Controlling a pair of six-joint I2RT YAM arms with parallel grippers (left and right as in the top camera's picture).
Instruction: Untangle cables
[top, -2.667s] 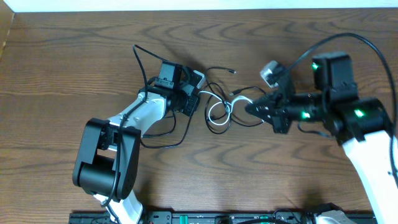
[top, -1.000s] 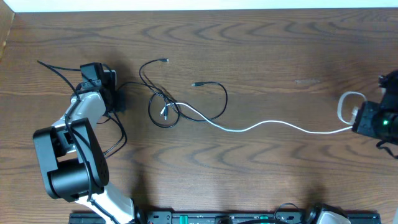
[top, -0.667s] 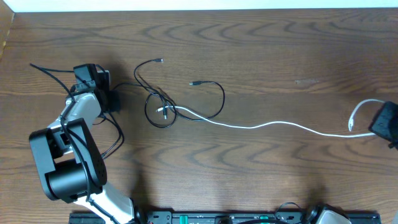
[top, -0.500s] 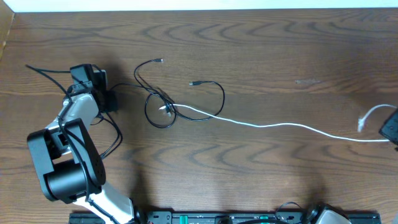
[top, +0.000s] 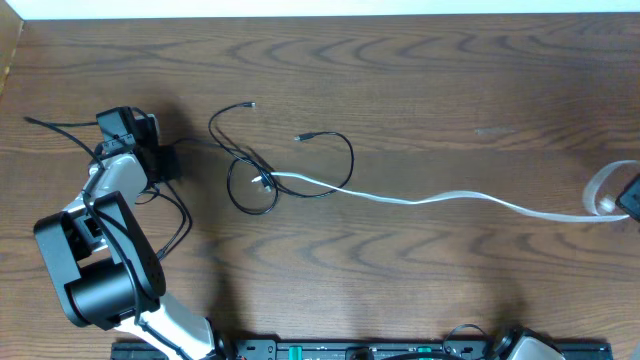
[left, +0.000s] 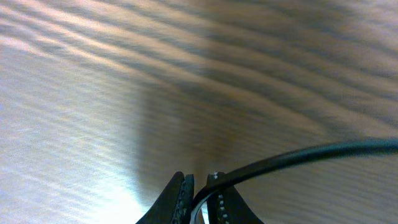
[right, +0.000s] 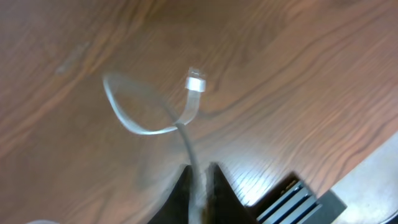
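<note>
Left claw (left: 199, 182) pinches the black cable (left: 298, 158) at frame left. The white cable (top: 410, 200) runs between the right claw (right: 200, 177) fingers; grip unclear.

The end effector (right: 199, 180) pinches the looped white cable (right: 149, 131)

table (top: 450, 80) – dk wood, grained, semi-gloss | blk cable (left: 311, 154) – matt | wht cable (top: 400, 199) – smooth plastic

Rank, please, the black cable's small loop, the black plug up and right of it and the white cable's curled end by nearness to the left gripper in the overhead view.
1. The black cable's small loop, just right of the left gripper.
2. The black plug, up-right of the loop.
3. The white cable's curled end, far right edge.
</note>
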